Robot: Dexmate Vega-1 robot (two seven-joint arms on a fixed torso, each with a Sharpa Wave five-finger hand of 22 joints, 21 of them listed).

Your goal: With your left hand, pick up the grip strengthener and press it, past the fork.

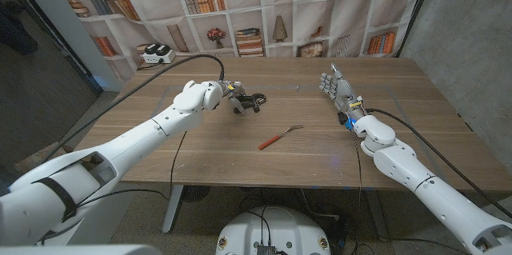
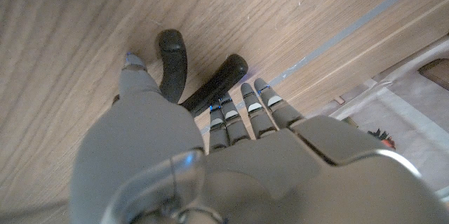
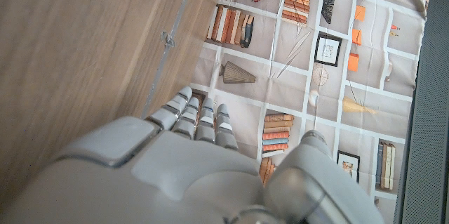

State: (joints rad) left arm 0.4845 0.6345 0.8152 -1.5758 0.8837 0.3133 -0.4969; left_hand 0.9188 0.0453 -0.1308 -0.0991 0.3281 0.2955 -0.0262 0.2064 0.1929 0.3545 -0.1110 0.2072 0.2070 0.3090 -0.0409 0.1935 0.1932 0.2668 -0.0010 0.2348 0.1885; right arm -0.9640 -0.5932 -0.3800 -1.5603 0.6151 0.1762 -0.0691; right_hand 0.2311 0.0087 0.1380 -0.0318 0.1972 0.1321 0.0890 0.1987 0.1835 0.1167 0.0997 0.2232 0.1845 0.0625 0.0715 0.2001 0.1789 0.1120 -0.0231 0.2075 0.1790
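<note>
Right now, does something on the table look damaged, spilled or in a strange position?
Nothing stands out. The grip strengthener lies intact at the left robot hand; whether it is gripped is unclear. The fork lies flat, apart from it.

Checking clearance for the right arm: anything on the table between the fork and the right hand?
Nothing. In the head view the wood between the fork and the right hand is bare; the grip strengthener sits at the left hand.
</note>
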